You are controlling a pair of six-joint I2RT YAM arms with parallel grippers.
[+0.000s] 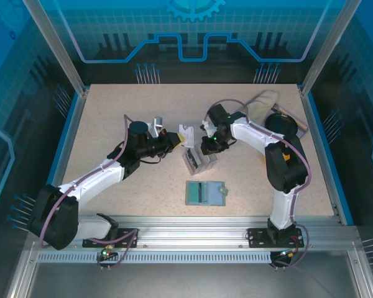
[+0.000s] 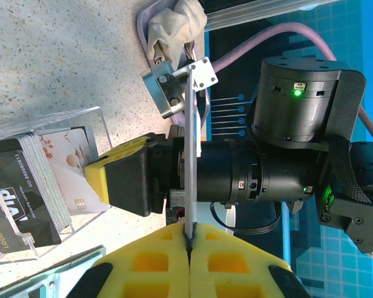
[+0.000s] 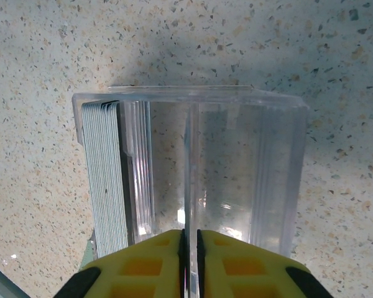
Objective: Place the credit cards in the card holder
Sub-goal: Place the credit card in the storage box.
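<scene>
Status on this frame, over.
Left gripper shut on a pale card. Right gripper at a thin edge inside the clear box, grip unclear. Wallet open, untouched. Grippers crowded together by the box.

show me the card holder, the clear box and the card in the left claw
card holder [image 1: 212, 195]: top view, right panel
clear box [image 3: 261, 174]: right wrist view, clear wall
held card [image 1: 185, 135]: top view, pale face

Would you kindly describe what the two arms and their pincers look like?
The left arm and right arm have white link shells, black joint housings and a lilac cable running along each. The left pincer and right pincer have yellow, pocketed fingers. A green light glows on the right wrist.
</scene>
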